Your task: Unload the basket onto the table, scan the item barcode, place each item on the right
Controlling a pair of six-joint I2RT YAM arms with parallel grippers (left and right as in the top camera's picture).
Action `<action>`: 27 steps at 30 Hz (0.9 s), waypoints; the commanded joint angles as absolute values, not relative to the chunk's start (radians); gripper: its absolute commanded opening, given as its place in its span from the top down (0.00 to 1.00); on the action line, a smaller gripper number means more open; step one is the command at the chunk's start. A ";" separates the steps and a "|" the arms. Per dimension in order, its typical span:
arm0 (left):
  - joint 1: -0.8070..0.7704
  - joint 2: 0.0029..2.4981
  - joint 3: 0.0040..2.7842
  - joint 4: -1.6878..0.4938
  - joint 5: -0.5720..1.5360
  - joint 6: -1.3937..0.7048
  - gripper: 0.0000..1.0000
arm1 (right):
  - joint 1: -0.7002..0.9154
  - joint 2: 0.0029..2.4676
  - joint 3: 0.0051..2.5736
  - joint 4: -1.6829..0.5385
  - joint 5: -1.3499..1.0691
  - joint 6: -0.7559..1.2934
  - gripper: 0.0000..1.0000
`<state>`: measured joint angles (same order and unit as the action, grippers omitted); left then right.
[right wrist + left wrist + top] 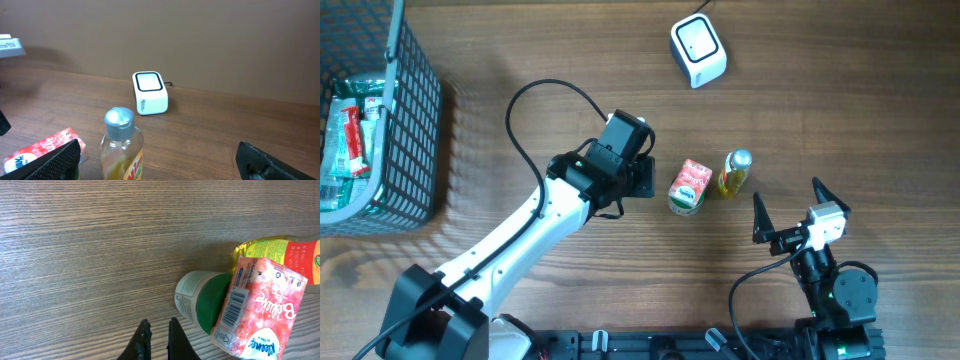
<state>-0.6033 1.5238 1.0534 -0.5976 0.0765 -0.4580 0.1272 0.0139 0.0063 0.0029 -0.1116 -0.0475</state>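
Left gripper [159, 341]: fingers were closed almost together, gripping nothing.
Item: a soft pink plastic tissue pack [265, 307], barcode showing, lay just right of the fingers, untouched, across a round white tub with a green lid [200, 300].
Beyond: a yellow oil bottle with a silver cap [280, 250] stood just apart from the pack.
Right gripper [787, 200]: fingers stood spread wide, empty, near the bottle.
Scanner: a small white box scanner [698, 50] sat well apart.
Risk: closed fingers would likely shove the pack, rolling the tub and hiding the barcode.
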 commanded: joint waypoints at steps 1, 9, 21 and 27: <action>-0.607 1.523 1.045 -0.593 0.059 -0.456 0.95 | 0.124 0.016 0.005 0.006 -0.113 -0.052 0.00; -0.607 1.523 1.045 -0.593 0.028 -0.456 0.95 | 0.124 0.016 0.005 0.006 -0.113 -0.052 0.00; -0.607 1.522 1.045 -0.589 -0.029 -0.447 0.00 | 0.124 0.016 0.005 0.006 -0.113 -0.052 0.00; -0.521 1.512 1.264 -0.730 -0.107 -0.204 0.00 | 0.124 0.016 0.005 0.006 -0.113 -0.052 0.00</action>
<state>-0.5926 1.5242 1.0878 -0.6399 -0.0254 -0.3397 0.1272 0.0139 0.0063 0.0029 -0.1116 -0.0475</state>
